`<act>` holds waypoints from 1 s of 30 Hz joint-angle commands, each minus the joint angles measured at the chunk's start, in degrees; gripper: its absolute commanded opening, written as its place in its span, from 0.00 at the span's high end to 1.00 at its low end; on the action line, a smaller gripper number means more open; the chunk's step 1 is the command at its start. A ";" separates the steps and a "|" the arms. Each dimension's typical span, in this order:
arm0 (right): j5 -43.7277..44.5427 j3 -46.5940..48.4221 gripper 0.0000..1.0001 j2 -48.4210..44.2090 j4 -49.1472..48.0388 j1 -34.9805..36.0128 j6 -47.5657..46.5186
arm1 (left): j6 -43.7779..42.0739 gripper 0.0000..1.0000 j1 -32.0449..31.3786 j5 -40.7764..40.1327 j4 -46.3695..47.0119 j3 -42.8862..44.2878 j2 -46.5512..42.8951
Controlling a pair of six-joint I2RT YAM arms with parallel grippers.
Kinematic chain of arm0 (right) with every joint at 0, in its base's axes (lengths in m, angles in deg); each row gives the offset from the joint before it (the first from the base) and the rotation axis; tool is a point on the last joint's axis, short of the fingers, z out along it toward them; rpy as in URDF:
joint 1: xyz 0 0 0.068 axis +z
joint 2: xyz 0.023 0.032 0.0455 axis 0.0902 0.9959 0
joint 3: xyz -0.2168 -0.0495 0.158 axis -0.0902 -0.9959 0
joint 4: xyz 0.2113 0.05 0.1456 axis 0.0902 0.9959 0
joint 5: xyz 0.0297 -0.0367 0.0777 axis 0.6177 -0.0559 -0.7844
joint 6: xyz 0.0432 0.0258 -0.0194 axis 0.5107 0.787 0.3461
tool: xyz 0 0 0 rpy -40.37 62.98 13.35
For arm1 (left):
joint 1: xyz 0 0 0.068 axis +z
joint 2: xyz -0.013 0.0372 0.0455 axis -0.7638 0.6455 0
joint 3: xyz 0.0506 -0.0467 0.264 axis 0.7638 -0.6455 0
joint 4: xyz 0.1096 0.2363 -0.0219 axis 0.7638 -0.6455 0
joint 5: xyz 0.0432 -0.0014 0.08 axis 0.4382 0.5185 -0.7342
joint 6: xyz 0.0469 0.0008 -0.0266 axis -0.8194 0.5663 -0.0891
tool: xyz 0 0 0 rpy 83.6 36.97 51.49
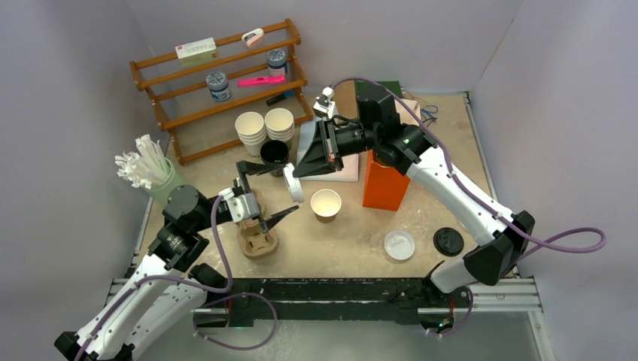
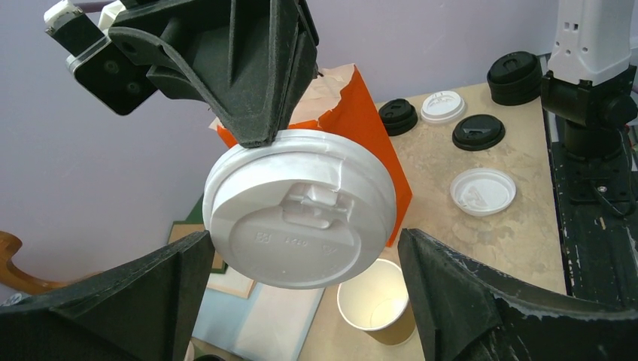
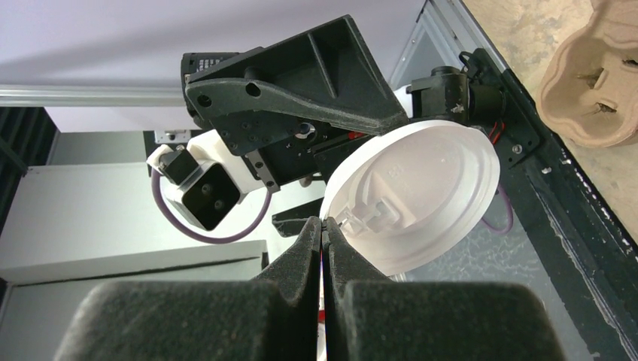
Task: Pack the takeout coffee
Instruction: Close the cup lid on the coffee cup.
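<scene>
1. The table is a sandy board with both arms reaching in from its near edge.
2. A wooden rack stands at the back left, with a few small items on its shelves.
3. The right gripper hangs in the air over the middle of the table. Its fingers are pressed tight together, and they pinch the rim of a white lid so that the lid stands on edge.
4. The left gripper faces it from the other side with its claw spread wide. One finger sits on each side of that lid. From here I can't tell whether either finger touches it.
5. An orange bag stands upright to the right of centre, just beneath the right arm.
6. A pulp carrier lies on the table under the left arm's wrist.
7. The kraft cup stands upright and uncovered on the table between the carrier and the orange bag. It is just to the right of the raised lid, and its pale inside shows.
8. Stacked white cups and a black cup sit in front of the rack.
9. A spare white lid and a black lid lie flat near the front right, close together but apart.
</scene>
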 commanded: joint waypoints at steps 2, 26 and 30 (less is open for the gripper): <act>-2.66 0.47 1.00 -2.34 -1.23 -0.24 -0.27 | -0.33 0.01 0.21 -0.22 2.43 1.71 0.76; -0.31 -0.25 0.68 -2.38 0.91 -0.72 -1.69 | -1.47 0.20 0.23 -2.19 -2.09 2.91 1.31; 2.88 1.74 0.46 -1.97 6.94 -1.20 -5.64 | 0.37 0.19 0.25 -4.07 -5.32 3.09 1.22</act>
